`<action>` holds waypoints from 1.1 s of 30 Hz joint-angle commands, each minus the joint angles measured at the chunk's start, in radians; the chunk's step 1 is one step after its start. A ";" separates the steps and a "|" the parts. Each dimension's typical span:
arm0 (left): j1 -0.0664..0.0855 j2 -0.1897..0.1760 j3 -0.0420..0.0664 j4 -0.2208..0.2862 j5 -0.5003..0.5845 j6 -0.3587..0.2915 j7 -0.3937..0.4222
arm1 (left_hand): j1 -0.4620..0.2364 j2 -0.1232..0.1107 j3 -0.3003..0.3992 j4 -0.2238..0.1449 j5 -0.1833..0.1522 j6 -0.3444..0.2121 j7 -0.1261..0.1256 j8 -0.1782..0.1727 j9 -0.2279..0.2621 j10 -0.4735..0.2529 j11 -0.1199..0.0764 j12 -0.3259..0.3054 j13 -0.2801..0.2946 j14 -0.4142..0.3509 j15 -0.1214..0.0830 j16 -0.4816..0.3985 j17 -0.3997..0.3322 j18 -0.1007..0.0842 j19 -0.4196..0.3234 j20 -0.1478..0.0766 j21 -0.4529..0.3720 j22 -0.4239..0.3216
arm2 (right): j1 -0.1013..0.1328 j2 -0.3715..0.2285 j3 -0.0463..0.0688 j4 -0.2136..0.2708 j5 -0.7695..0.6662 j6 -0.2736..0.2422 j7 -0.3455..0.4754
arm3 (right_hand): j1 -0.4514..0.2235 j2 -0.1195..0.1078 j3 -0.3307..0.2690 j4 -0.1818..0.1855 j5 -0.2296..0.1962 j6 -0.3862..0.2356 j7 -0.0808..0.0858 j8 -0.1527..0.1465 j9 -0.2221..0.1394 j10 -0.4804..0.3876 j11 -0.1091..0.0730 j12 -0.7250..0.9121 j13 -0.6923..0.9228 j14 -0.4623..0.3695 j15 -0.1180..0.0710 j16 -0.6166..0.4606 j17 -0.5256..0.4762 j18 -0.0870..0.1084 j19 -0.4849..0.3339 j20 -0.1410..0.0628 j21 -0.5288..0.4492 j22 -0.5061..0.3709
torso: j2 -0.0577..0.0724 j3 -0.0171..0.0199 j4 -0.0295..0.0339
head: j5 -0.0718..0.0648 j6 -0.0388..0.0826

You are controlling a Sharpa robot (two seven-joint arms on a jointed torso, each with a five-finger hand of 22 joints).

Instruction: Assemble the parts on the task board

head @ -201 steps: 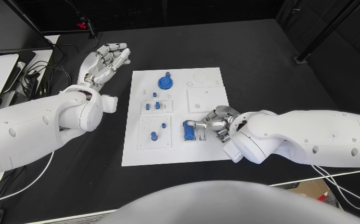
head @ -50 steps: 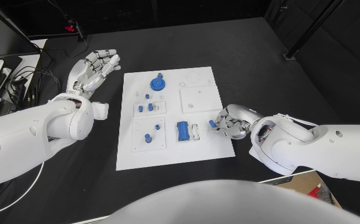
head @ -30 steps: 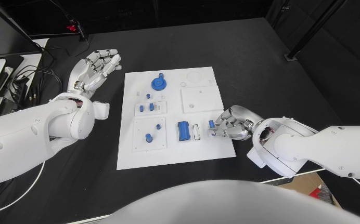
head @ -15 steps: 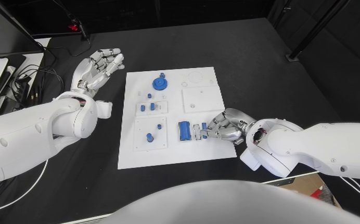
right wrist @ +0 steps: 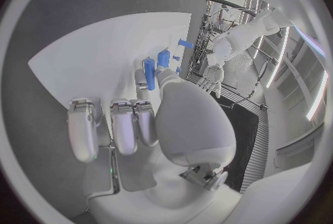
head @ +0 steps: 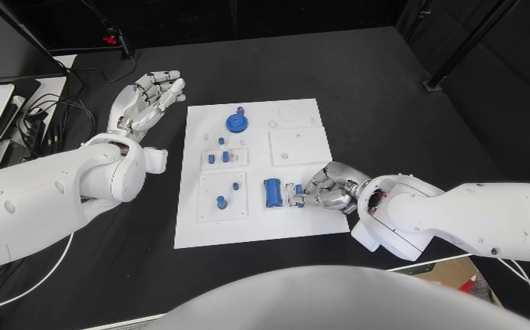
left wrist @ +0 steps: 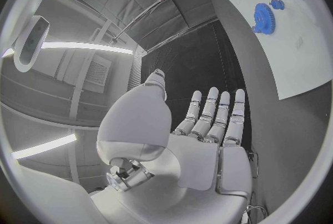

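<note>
Two hands in play, task board (head: 298, 227) as the reference. It is a white plate lying flat on the black table (head: 387, 77), long axis running away from the robot.

Right hand (head: 329, 187) sits over the board's near right edge, fingers curled in around a small blue part (head: 298, 189) at their tips. Cannot tell whether the part is pinched or only touched. That part is just right of the long blue bar (head: 272, 192), which lies flat on the board with its long axis parallel to the board's long side. In the right wrist view the same bar (right wrist: 149, 73) shows beyond the thumb.

Left hand (head: 146, 102) hangs off the board's far left corner, well apart from it, fingers straight and spread, holding nothing. Left wrist view confirms: palm flat, fingers (left wrist: 211, 113) extended.

Blue gear (head: 237, 122) sits near the board's far edge, left of centre. Small blue pegs (head: 225, 156) stand in the left-hand plates, between gear and near edge.

Open room: bare table beyond the board's far edge and off its right side. Left of the board, cables (head: 44, 115) lie near the table's edge.
</note>
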 commanded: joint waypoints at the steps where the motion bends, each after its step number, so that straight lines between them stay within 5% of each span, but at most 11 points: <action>1: 0.001 0.001 0.001 0.000 0.001 0.008 0.070 | -0.001 0.010 -0.005 -0.002 0.003 -0.007 0.158 0.004 -0.002 -0.006 0.002 0.007 -0.001 -0.004 -0.003 0.006 -0.002 0.002 0.001 -0.001 0.006 0.000 | 0.001 0.007 0.000 -0.003 -0.086 0.034 -0.046 | -0.011 0.004 -0.009 -0.001 -0.007 0.005 0.002 -0.008 -0.002 0.104 -0.006 0.002 0.263 0.102 -0.006 0.002 0.263 -0.007 0.104 -0.002 0.003 0.263 | -0.001 0.0001 -0.0002 | 0.005 0.000; 33: 0.001 0.002 0.001 -0.001 0.001 0.010 0.068 | 0.000 0.012 -0.005 -0.002 0.004 -0.007 0.158 0.005 -0.002 -0.007 0.002 0.008 -0.002 -0.004 -0.003 0.007 -0.003 0.002 0.001 -0.001 0.006 -0.001 | 0.001 0.051 0.000 -0.033 -0.183 0.042 -0.069 | -0.015 0.011 -0.026 0.001 0.002 0.014 0.000 -0.014 -0.002 0.104 -0.007 0.002 0.263 0.102 -0.006 0.002 0.263 -0.007 0.104 -0.003 0.003 0.263 | 0.000 0.0001 -0.0007 | 0.014 0.000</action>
